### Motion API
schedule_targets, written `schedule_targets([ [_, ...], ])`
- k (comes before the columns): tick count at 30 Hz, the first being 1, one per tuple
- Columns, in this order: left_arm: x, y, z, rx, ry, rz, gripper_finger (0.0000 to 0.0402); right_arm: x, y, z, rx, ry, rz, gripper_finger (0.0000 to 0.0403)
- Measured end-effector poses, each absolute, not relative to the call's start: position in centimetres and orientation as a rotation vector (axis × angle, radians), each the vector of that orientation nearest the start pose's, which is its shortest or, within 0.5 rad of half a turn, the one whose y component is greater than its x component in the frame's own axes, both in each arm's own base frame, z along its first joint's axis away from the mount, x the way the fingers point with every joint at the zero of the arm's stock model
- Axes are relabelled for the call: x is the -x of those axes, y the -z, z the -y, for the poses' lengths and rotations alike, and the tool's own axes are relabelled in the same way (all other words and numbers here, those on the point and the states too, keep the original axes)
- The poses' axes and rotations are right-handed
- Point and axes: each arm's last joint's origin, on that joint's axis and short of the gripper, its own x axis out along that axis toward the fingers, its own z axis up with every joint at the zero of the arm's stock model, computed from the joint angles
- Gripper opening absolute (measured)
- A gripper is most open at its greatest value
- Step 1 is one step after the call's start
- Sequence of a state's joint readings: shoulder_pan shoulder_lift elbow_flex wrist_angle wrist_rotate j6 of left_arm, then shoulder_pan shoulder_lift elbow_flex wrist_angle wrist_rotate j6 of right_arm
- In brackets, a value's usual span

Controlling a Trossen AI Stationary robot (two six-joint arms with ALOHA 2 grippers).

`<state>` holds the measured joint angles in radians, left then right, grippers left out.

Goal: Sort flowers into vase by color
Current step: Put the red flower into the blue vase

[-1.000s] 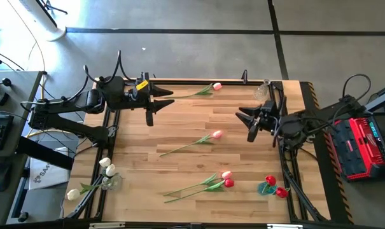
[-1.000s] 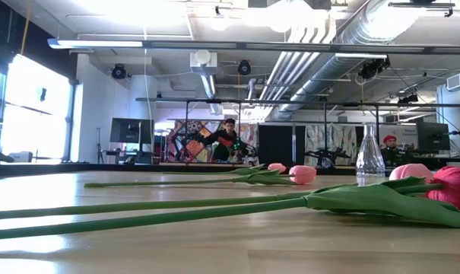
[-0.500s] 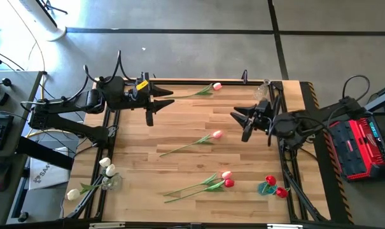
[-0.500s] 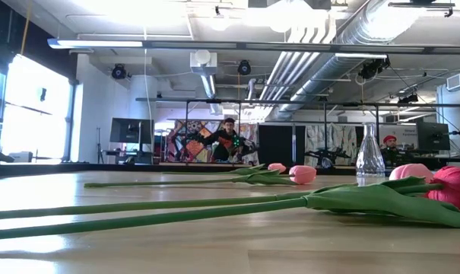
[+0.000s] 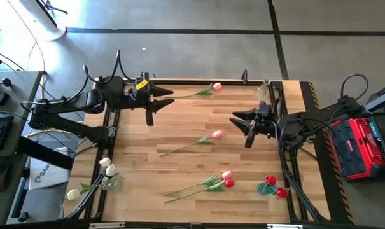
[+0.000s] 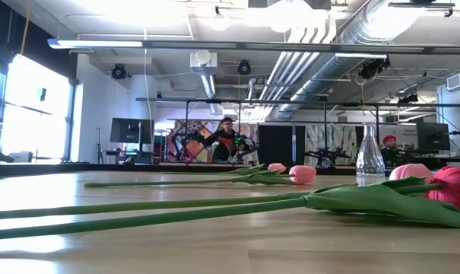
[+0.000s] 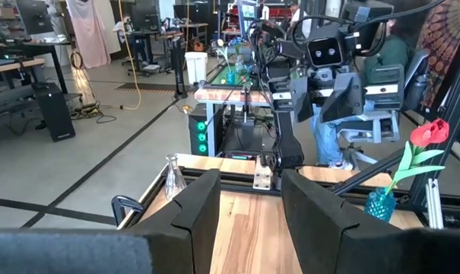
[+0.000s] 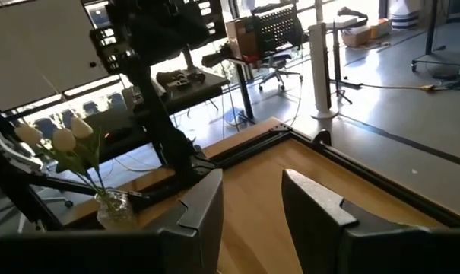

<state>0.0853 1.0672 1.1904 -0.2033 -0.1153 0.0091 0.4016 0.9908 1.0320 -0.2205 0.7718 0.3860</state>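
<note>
Several tulips lie flat on the wooden table. One pink tulip (image 5: 216, 86) is at the far edge and another pink tulip (image 5: 216, 134) is in the middle. A pink tulip (image 5: 226, 175) and a red tulip (image 5: 229, 183) lie side by side nearer the front. My left gripper (image 5: 161, 102) hovers open above the far left, pointing level toward the right. My right gripper (image 5: 240, 130) hovers open at the right, just beyond the middle tulip's head. Nothing is between either gripper's fingers (image 7: 199, 205) (image 8: 203, 209).
A clear vase (image 5: 108, 173) with white tulips stands at the near left corner, with a white tulip (image 5: 72, 194) leaning out of it. A teal vase (image 5: 266, 186) with red tulips stands at the near right. An empty clear vase (image 5: 262, 91) stands at the far right.
My right gripper has edged a little toward the table's left and near side and has turned slightly, still open. The flowers have not moved.
</note>
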Motion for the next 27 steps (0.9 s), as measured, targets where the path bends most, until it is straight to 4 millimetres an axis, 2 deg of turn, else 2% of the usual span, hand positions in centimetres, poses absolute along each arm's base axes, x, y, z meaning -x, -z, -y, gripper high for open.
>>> schedule_targets([
  [7, -22.6, -41.5, -2.3, 0.003, -0.200, -0.088, 0.0128, -19.6, -37.7, -6.1, -0.310, 0.394, -0.087, 0.0123],
  [13, -23.0, -41.2, -2.2, 0.088, -0.177, -0.101, 0.0128, -19.7, -37.7, -6.2, -0.313, 0.386, -0.084, 0.0123],
  [21, -23.8, -40.5, -2.3, 0.070, -0.179, -0.137, 0.0128, -19.7, -37.8, -6.2, -0.309, 0.384, -0.081, 0.0123],
  [27, -24.3, -39.7, -2.3, 0.126, -0.186, -0.191, 0.0128, -19.7, -37.8, -6.1, -0.303, 0.385, -0.082, 0.0123],
])
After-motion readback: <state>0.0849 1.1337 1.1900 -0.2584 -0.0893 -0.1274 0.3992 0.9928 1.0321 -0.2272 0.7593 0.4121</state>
